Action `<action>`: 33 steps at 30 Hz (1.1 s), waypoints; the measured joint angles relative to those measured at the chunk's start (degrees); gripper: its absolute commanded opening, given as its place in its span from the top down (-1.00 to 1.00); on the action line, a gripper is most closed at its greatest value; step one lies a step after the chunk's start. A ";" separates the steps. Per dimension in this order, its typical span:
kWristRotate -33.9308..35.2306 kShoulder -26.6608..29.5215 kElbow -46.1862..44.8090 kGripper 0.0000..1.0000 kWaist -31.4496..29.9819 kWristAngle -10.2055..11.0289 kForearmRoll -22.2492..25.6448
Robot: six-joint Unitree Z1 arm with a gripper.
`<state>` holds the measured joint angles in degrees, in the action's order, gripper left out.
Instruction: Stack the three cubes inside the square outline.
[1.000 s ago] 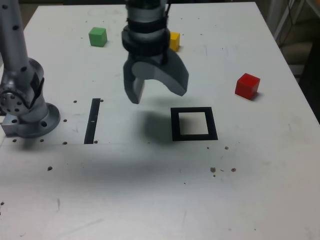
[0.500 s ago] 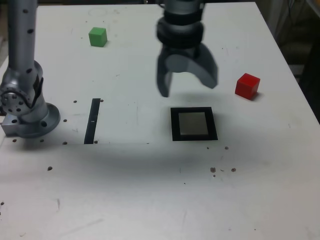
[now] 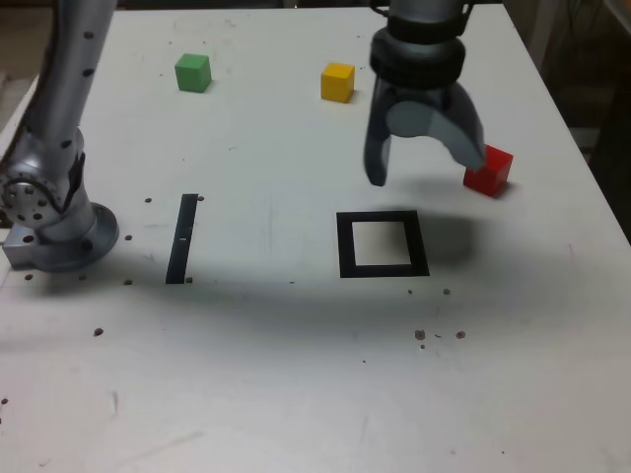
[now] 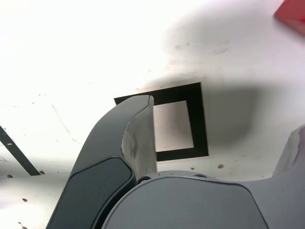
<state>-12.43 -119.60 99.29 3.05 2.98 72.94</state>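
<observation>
Gripper (image 3: pixel 426 168) up over the table (image 3: pixel 246 374), jaws spread wide, nothing between them. Square outline (image 3: pixel 345 246) bare inside, no cube set there. Red cube (image 3: pixel 488 170) lies to the exterior view's right of the outline, partly behind one finger in that view; in the wrist view only a corner of it shows. Yellow cube (image 3: pixel 337 83) and green cube (image 3: pixel 193 73) sit well apart toward the far edge, green nearer the exterior view's left. Stack not begun; step in hand looks like the approach to a first cube, probably red, the nearest. Next move calls for centring over it, turning the jaws to its faces, then lowering straight; off-centre, a fingertip could nudge it.
</observation>
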 measured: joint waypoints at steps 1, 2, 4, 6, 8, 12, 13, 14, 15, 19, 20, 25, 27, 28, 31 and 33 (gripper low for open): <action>-0.11 -0.65 0.97 -0.95 0.14 0.00 0.37; -0.26 -1.39 2.15 -0.95 0.32 0.00 0.86; -0.68 -2.89 4.48 -0.95 0.83 0.00 1.86; -1.12 -4.03 6.41 -0.95 1.46 0.00 2.37; -1.59 -5.01 8.02 -0.95 2.06 0.00 2.93; -2.59 -6.84 11.39 -0.95 3.29 0.00 4.16; -2.84 -7.31 12.20 -0.95 3.64 0.00 4.63; -3.11 -7.81 13.20 -0.95 4.00 0.00 5.09; -3.37 -8.36 14.36 -0.95 4.36 0.00 5.49; -4.61 -11.11 19.63 -0.95 5.57 -0.10 7.72; -4.75 -11.57 20.33 -0.95 5.73 -0.13 7.91; -5.88 -13.85 24.76 -0.95 6.92 -0.21 9.04; -6.19 -14.98 25.89 -0.95 7.44 -0.21 9.52; -6.35 -15.43 26.37 -0.95 7.54 -0.21 9.74; -6.85 -16.54 27.82 -0.95 7.55 -0.21 10.08; -7.17 -16.99 28.43 -0.95 7.57 -0.20 10.22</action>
<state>-19.60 -136.58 127.73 10.62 2.78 83.16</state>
